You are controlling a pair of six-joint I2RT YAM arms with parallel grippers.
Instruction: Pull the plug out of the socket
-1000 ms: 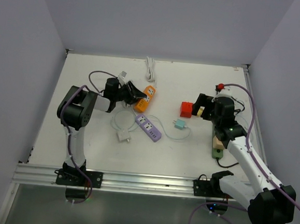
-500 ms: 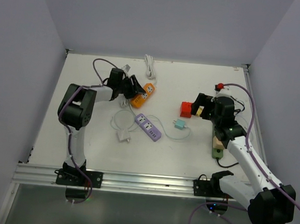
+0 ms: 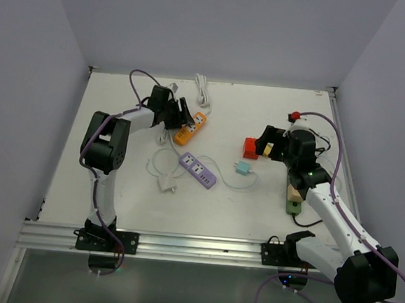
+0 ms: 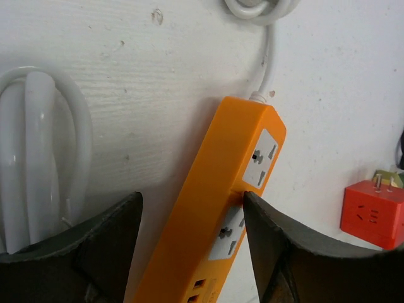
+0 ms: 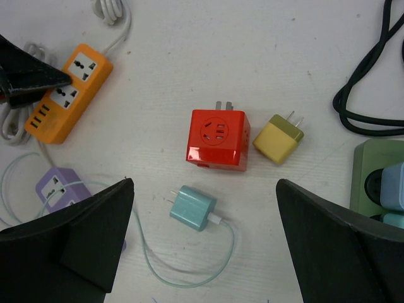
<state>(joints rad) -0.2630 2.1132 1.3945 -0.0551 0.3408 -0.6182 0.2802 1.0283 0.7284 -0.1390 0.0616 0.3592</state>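
Observation:
An orange power strip (image 3: 192, 128) lies at the back left, and no plug shows in its sockets. My left gripper (image 3: 180, 115) is open and straddles it. In the left wrist view the strip (image 4: 214, 208) runs between the fingers, near the right one (image 4: 278, 252). My right gripper (image 3: 257, 147) is open and empty, above a teal charger (image 5: 192, 207) with loose prongs. A green power strip (image 5: 379, 183) at the right edge holds a blue plug (image 5: 391, 177).
A red cube socket (image 5: 218, 139) and a yellow plug (image 5: 279, 140) lie loose mid-table. A purple strip (image 3: 198, 171) and a white charger (image 3: 166, 184) lie nearer the arms. A white coiled cable (image 4: 38, 158) is by the left finger. A black cable (image 5: 372, 82) lies at the right.
My left gripper has reached farther back and left. The orange strip has shifted slightly that way with it. The right arm has hardly moved.

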